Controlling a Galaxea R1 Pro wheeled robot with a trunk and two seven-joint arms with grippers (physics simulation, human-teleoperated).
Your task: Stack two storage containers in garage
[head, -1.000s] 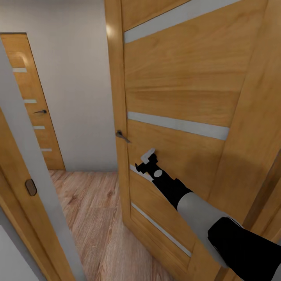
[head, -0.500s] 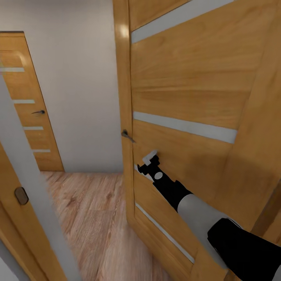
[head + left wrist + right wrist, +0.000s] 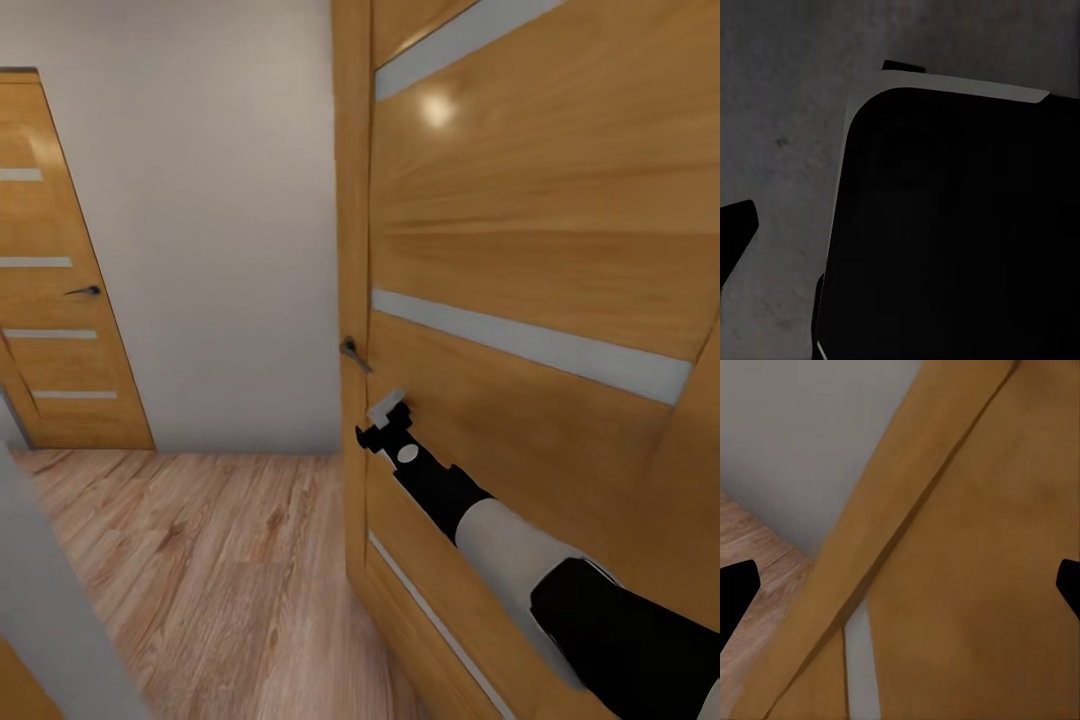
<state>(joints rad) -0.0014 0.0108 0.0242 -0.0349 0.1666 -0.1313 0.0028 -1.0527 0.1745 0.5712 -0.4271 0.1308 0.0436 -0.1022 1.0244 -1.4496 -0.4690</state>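
far door: upper left of the head view, closed, wood with pale strips, small dark lever handle.
wall: plain pale, centre-left of the frame, behind the passage.
plank floor: light wood, lower left and centre; a hallway, not the garage.
near door: fills the right half, standing ajar, edge-on at centre; lever handle on its edge.
right gripper: centre of the frame, just below the handle, right beside or against the door face; contact cannot be confirmed. In the right wrist view its dark fingertips sit at opposite edges, so it is spread wide and holds nothing.
left gripper: state cannot be told; the left wrist view gives a dark rounded body over grey ground.
storage containers: no bin visible at this moment; location unknown from here.
handling estimate: open-topped, plain-walled bins are probably rigid, light when empty, smooth and apt to slip; a grip on the rim or on opposite walls with both arms seems soundest.
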